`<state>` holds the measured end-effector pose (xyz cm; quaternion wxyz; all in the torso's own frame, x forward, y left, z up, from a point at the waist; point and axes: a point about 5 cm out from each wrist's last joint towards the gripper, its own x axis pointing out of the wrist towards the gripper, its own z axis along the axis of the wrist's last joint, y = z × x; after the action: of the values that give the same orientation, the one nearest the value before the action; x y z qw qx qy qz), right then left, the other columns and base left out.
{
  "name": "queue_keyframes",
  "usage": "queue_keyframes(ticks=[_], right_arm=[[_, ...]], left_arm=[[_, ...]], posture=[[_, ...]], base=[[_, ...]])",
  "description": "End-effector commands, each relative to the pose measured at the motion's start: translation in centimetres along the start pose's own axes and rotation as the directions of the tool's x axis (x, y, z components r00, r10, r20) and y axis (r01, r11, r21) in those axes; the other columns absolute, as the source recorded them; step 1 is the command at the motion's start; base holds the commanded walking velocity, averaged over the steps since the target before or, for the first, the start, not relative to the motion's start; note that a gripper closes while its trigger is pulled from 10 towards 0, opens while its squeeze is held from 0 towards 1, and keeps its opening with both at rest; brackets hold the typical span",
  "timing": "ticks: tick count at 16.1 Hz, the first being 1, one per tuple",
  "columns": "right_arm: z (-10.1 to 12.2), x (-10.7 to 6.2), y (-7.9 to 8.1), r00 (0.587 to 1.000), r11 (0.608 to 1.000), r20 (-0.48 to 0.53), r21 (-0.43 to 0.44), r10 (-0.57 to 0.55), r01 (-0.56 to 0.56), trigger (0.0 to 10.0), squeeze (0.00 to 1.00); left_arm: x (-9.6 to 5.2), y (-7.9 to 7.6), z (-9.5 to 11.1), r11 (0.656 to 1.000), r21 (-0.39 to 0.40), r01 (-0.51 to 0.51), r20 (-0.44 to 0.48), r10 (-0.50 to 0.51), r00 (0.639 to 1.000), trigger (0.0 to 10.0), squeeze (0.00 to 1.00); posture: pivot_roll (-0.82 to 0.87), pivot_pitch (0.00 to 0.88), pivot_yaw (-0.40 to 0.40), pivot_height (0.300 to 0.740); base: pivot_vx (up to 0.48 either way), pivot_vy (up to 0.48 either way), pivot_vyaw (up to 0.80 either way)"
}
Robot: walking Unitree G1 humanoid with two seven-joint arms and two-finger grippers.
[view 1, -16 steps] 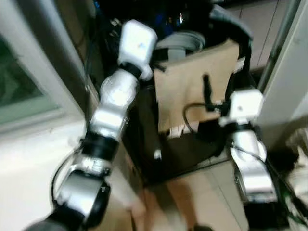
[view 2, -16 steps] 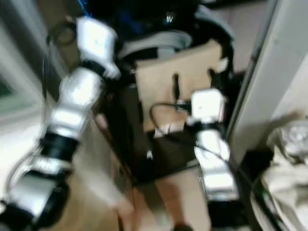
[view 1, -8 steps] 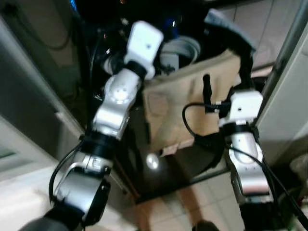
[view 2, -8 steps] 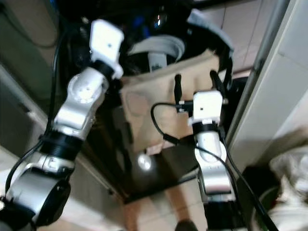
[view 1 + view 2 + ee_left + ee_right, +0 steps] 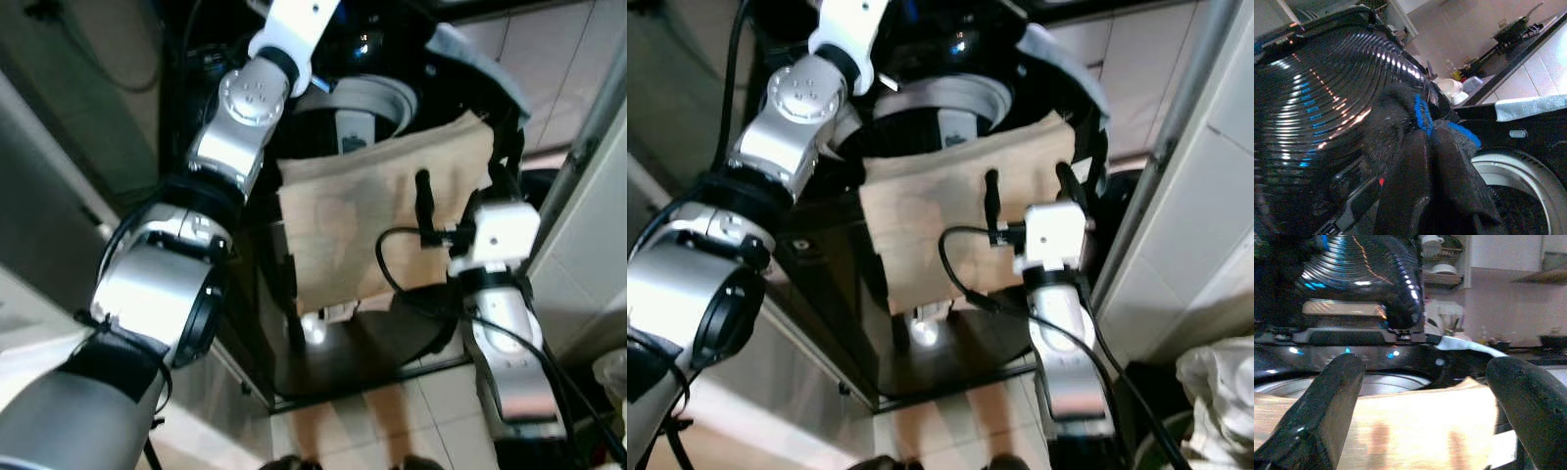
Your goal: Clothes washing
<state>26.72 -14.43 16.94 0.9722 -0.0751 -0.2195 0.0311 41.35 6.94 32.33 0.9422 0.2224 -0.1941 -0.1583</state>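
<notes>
the right gripper [image 5: 1024, 191] sits just right of centre in the right eye view, its two black fingers [image 5: 992, 201] spread wide and pointing up the frame, with nothing between them. they lie against a beige sheet of card or paper that lies on the front of a top-loading washer [image 5: 1087, 93]. in the right wrist view the fingers [image 5: 1334, 396] stand far apart at the two sides, the sheet [image 5: 1415, 435] bright across the lower middle and the drum rim [image 5: 1400, 379] just behind it.

the left gripper [image 5: 1427, 147] is seen in the left wrist view, lower centre, its fingers pressed together on a dark cloth [image 5: 1396, 117] with blue trim, held beside the ribbed, shiny lid [image 5: 1317, 112] that takes up the left of that frame. the drum rim curves at lower right. in the eye views the left arm [image 5: 240, 108] reaches from lower left up to the top centre, over the washer opening.

a grey ring [image 5: 377, 98] of the drum shows at upper centre of the left eye view, above the beige sheet. tiled floor [image 5: 421, 411] lies at the bottom, and a white panel [image 5: 1205, 166] runs down the right side.
</notes>
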Motion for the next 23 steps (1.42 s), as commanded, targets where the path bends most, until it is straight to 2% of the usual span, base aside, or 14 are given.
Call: queue_keyframes(ticks=[1,3,4,5,6,7,10,11,12,13,15,19,21,23], right_arm=[[1.3,-1.3,1.1,0.998,0.997,0.021,0.046,0.065,-0.066,10.0,0.5],[1.7,-3.7,1.2,0.995,0.993,-0.019,0.055,0.101,-0.1,10.0,0.5],[1.7,-3.7,1.2,0.995,0.993,-0.019,0.055,0.101,-0.1,10.0,0.5],[1.5,-5.1,1.0,0.993,0.994,-0.06,0.052,0.099,-0.096,10.0,0.5],[2.0,-8.7,1.0,0.986,0.997,-0.151,0.04,0.072,-0.067,10.0,0.5],[2.6,-10.8,1.2,0.977,0.999,-0.206,0.03,0.05,-0.045,10.0,0.5],[3.7,-12.5,1.7,0.964,0.999,-0.265,0.033,0.014,-0.005,10.0,0.5],[4.3,-13.3,1.8,0.957,0.999,-0.289,0.037,0.014,-0.004,10.0,0.51],[4.6,-13.6,1.8,0.953,0.999,-0.302,0.037,0.015,-0.004,10.0,0.5],[4.9,-14.2,1.6,0.944,1.0,-0.33,0.031,0.006,0.005,10.0,0.5],[5.7,-14.7,1.9,0.938,0.999,-0.347,0.033,0.0,0.012,10.0,0.5],[6.0,-15.7,1.7,0.919,1.0,-0.395,0.022,0.004,0.005,10.0,0.51],[6.0,-15.8,1.7,0.916,1.0,-0.401,0.02,0.004,0.004,10.0,0.51],[5.9,-15.6,1.5,0.915,1.0,-0.403,0.015,0.001,0.005,10.0,0.51]], left_arm=[[0.8,1.1,1.9,0.998,0.063,0.003,0.023,-0.004,1.0,10.0,0.0],[1.2,0.7,1.9,0.995,0.099,0.029,-0.014,-0.027,1.0,10.0,0.0],[1.2,0.7,1.9,0.995,0.099,0.029,-0.014,-0.027,1.0,10.0,0.0],[1.2,0.5,1.6,0.992,0.124,0.038,-0.043,-0.033,0.999,10.0,0.0],[1.1,0.1,0.7,0.976,0.208,0.061,-0.099,-0.041,0.994,10.0,0.0],[1.0,-0.3,0.1,0.957,0.279,0.078,-0.124,-0.045,0.991,10.0,0.0],[0.6,-1.2,-1.5,0.929,0.351,0.119,-0.177,-0.059,0.982,10.0,0.0],[0.2,-1.6,-2.4,0.888,0.435,0.148,-0.2,-0.065,0.978,10.0,0.0],[0.1,-1.7,-2.9,0.874,0.458,0.163,-0.215,-0.069,0.974,10.0,0.0],[-0.4,-1.6,-3.9,0.835,0.517,0.187,-0.243,-0.067,0.968,10.0,1.0],[-0.8,-0.7,-4.7,0.798,0.576,0.179,-0.261,-0.028,0.965,10.0,1.0],[-0.7,1.7,-3.8,0.705,0.698,0.122,-0.215,0.044,0.976,10.0,1.0],[-0.6,2.7,-3.2,0.697,0.713,0.084,-0.193,0.08,0.978,10.0,1.0],[-0.2,4.4,-1.7,0.714,0.7,-0.001,-0.14,0.138,0.98,10.0,1.0]], posture=[[-0.3,0.007,0.197,0.74],[-0.32,0.034,0.219,0.74],[-0.32,0.034,0.219,0.74],[-0.35,0.059,0.236,0.74],[-0.43,0.138,0.295,0.74],[-0.45,0.165,0.311,0.74],[-0.49,0.233,0.322,0.74],[-0.5,0.249,0.326,0.74],[-0.5,0.267,0.326,0.74],[-0.51,0.281,0.325,0.74],[-0.51,0.291,0.325,0.74],[-0.51,0.3,0.322,0.74],[-0.51,0.299,0.322,0.74],[-0.5,0.291,0.318,0.74]], base=[[0.0,0.0,0.0],[0.0,0.0,0.0],[0.0,0.0,0.0],[0.0,0.0,0.0],[0.0,0.0,0.0],[0.0,0.0,0.0],[0.0,0.0,0.0],[0.0,0.0,0.0],[0.0,0.0,0.0],[0.0,0.0,0.0],[0.0,0.0,0.0],[0.0,0.0,0.0],[0.0,0.0,0.0],[0.0,0.0,0.0]])
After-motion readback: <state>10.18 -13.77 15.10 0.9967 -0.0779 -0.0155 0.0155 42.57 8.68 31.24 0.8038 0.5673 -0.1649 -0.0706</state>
